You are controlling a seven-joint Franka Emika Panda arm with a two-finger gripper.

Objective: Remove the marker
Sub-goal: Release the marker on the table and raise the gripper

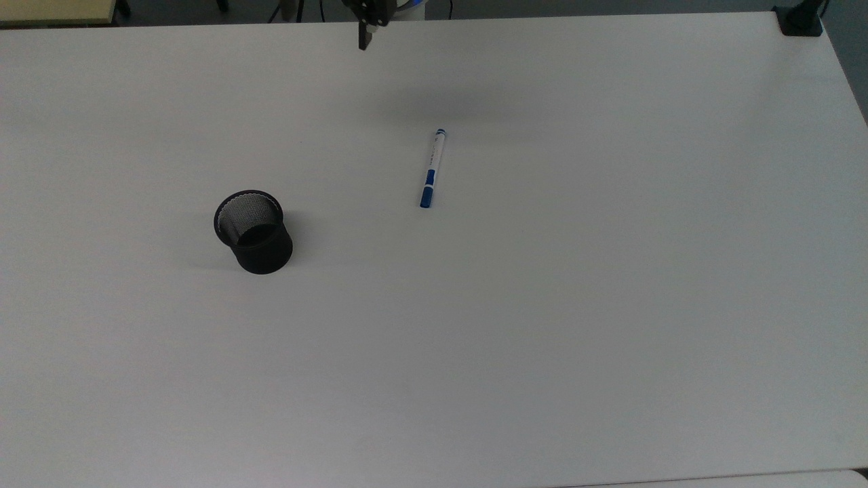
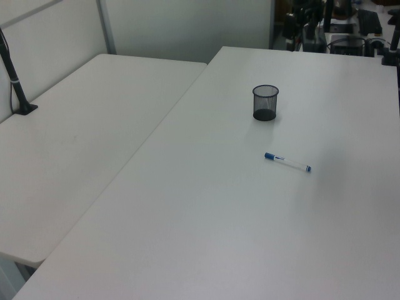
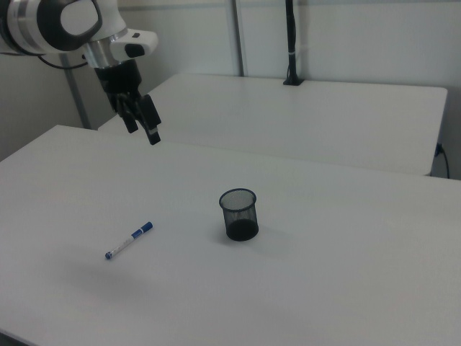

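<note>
The marker (image 1: pixel 430 168) lies flat on the white table (image 1: pixel 610 305), blue cap toward the top view's bottom; it also lies in the left view (image 2: pixel 287 162) and the right view (image 3: pixel 129 240). The black mesh cup (image 1: pixel 252 230) stands upright and empty to the top view's left of it, well apart (image 2: pixel 265 103) (image 3: pixel 239 214). My gripper (image 3: pixel 142 132) hangs high above the table's far edge, open, with nothing between its fingers. One fingertip (image 1: pixel 364 37) pokes in at the top view's top edge, far from the marker.
A second white table (image 2: pixel 75 125) adjoins on the left view's left, with a black clamped post (image 2: pixel 17 87). A black clamp (image 1: pixel 800 20) sits at the top view's top right corner. Wide bare tabletop surrounds the cup and marker.
</note>
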